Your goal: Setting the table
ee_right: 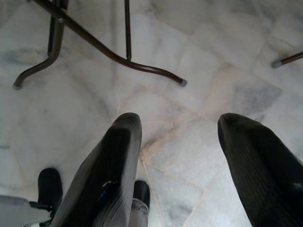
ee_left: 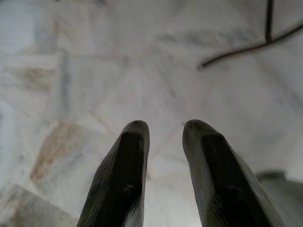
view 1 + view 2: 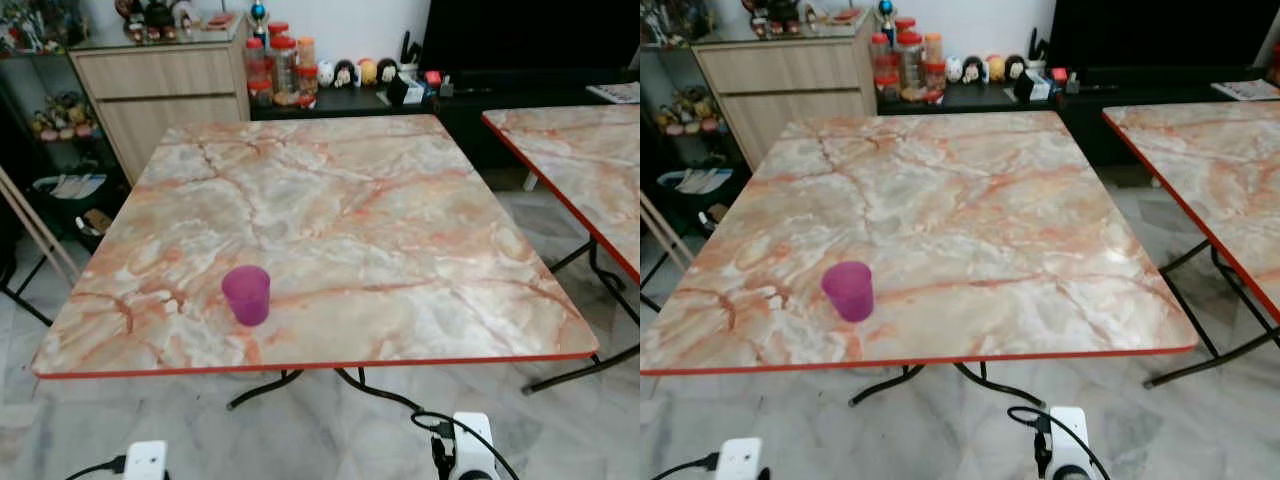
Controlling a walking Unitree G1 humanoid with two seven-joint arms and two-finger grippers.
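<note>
Cup (image 3: pixel 246 294) on table (image 3: pixel 400 230), near-left.

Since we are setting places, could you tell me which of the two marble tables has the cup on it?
The table directly ahead; the purple cup stands near its front edge.

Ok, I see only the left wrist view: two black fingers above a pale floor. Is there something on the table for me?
Observer: Yes. One purple cup stands upright on the marble table, near the front edge, toward your left side.
Operator: Is my right claw near it?
Observer: No. The right claw hangs low and open, pointing at the floor tiles by the table's metal leg.
Operator: And my left claw, open or shut?
Observer: Open; the left claw holds nothing.
Operator: Is there another table?
Observer: Yes, a second marble table stands to your right, apart from the first.
</note>
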